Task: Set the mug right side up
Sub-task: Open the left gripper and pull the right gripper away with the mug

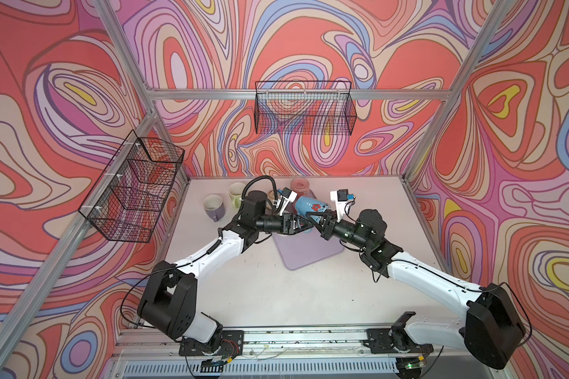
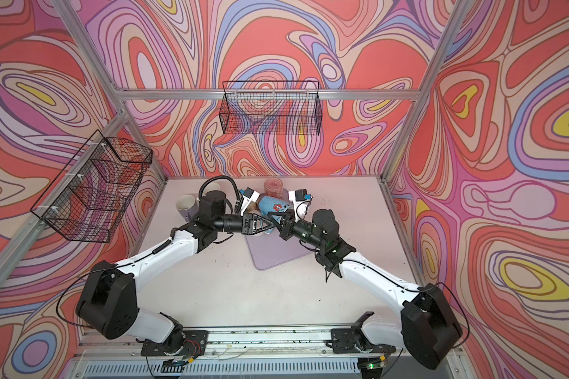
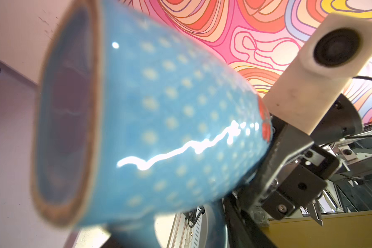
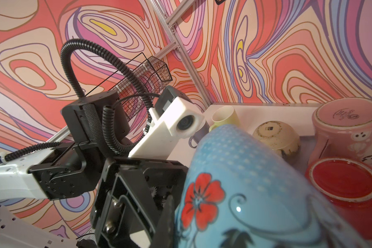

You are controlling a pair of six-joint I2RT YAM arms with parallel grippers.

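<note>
Pale table (image 1: 243,288) in a booth walled with red and lilac swirls. At centre the blue flowered mug (image 1: 311,206) hangs on its side in the air above a lilac mat (image 1: 309,252), apparently touching neither mat nor table. Which end is the mouth is not clear.

The right gripper (image 1: 317,218) is pressed together on the mug's wider end. The left gripper (image 1: 304,226), just beside the mug, appears spread: one finger (image 4: 170,214) lies alongside the wall and its partner is hidden.

Step in hand, by judgement: a hand-over partway through the turn. The next move likely calls for the left gripper to draw clear. The right wrist then rolls the mouth upward before lowering the mug onto the mat.

Behind stand a pink mug (image 1: 299,187), bottom up, a purple mug (image 1: 213,206) and a pale green mug (image 1: 236,193), both upright.
</note>
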